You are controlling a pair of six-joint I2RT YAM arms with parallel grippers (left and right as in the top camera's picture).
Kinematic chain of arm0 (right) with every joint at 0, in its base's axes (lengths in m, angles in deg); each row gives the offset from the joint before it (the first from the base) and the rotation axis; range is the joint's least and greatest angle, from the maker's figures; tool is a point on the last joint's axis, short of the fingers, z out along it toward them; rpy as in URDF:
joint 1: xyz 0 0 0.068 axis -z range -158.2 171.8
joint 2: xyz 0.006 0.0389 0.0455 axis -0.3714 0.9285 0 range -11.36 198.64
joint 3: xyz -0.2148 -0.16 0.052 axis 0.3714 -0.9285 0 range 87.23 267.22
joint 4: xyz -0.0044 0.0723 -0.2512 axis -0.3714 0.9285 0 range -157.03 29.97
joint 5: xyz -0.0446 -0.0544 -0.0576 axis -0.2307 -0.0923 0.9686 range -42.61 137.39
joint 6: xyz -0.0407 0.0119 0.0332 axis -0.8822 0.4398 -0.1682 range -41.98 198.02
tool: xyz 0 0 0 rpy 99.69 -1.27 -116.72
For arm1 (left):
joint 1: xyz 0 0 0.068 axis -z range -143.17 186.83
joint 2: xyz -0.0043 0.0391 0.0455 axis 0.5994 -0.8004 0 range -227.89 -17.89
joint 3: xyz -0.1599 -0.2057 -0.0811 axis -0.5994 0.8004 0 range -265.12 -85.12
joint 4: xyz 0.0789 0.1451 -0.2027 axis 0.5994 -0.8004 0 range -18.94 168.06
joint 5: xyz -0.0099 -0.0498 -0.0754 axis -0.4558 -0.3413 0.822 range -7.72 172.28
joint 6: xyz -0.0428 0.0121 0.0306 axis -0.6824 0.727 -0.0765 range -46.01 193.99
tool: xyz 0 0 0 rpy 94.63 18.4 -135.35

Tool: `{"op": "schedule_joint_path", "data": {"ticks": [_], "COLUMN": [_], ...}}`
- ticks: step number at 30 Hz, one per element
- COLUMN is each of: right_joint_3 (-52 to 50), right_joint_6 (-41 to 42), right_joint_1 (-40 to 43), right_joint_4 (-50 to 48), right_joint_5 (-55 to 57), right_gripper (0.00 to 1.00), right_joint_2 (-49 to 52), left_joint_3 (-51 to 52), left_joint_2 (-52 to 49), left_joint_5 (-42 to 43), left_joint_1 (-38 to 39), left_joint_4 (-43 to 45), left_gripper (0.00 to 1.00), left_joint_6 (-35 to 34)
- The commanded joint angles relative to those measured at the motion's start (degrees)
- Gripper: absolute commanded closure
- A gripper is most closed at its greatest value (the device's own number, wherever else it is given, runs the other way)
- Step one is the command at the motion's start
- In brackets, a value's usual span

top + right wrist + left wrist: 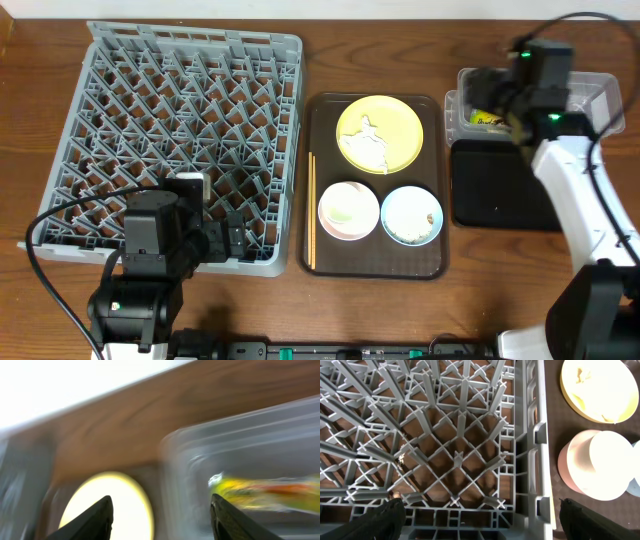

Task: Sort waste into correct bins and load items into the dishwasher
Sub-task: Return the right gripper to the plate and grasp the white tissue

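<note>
The green-and-yellow wrapper (488, 120) (265, 492) lies inside the clear tub (590, 90) (240, 440). My right gripper (487, 98) (161, 505) hovers over the tub's left end, open with nothing between its fingers. A crumpled napkin (368, 138) rests on the yellow plate (395, 120) (600, 387) (105, 505). The pinkish bowl (348, 210) (595, 465), the light blue bowl (411, 215) with rice scraps, and the chopsticks (311, 210) sit on the brown tray. My left gripper (235, 242) (481, 510) is wide open over the front right corner of the grey rack (190, 120) (460, 435). No cup stands in the rack.
The black tray (500, 185) lies just in front of the clear tub. The brown serving tray (375, 262) sits between the rack and the bins. My right arm's white link reaches over the table's right side. Cables trail near the left arm's base.
</note>
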Motion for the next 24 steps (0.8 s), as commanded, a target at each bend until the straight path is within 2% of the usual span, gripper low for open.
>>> {"op": "schedule_joint_path", "data": {"ticks": [1,5,11,17,21,24], "right_joint_3": [0.00,-0.02,-0.02,-0.02,-0.02,0.00], "right_joint_6": [-12.17,-13.42,-11.56,-9.46,-5.18,-2.16], "right_joint_1": [-6.73,-13.44,-20.85,-24.41,-25.86,-25.83], "right_joint_4": [3.98,4.70,1.01,-3.50,-6.71,-6.73], "right_joint_5": [-7.04,-4.28,6.34,7.91,9.92,13.07], "right_gripper": [0.35,0.25,0.24,0.26,0.35,0.64], "right_joint_2": [1.11,4.68,11.41,17.77,21.66,21.84], "left_joint_3": [-1.03,-1.03,-1.03,-1.03,-1.03,-1.01], "left_joint_2": [0.09,0.09,0.09,0.09,0.09,0.09], "left_joint_5": [0.74,0.74,0.74,0.74,0.74,0.74], "left_joint_1": [-0.13,-0.13,-0.13,-0.13,-0.13,-0.13], "left_joint_4": [0.04,0.02,0.00,0.02,0.00,-0.17], "left_gripper": [0.02,0.02,0.02,0.02,0.02,0.02], "left_joint_6": [-0.31,-0.31,-0.31,-0.31,-0.31,-0.31]}}
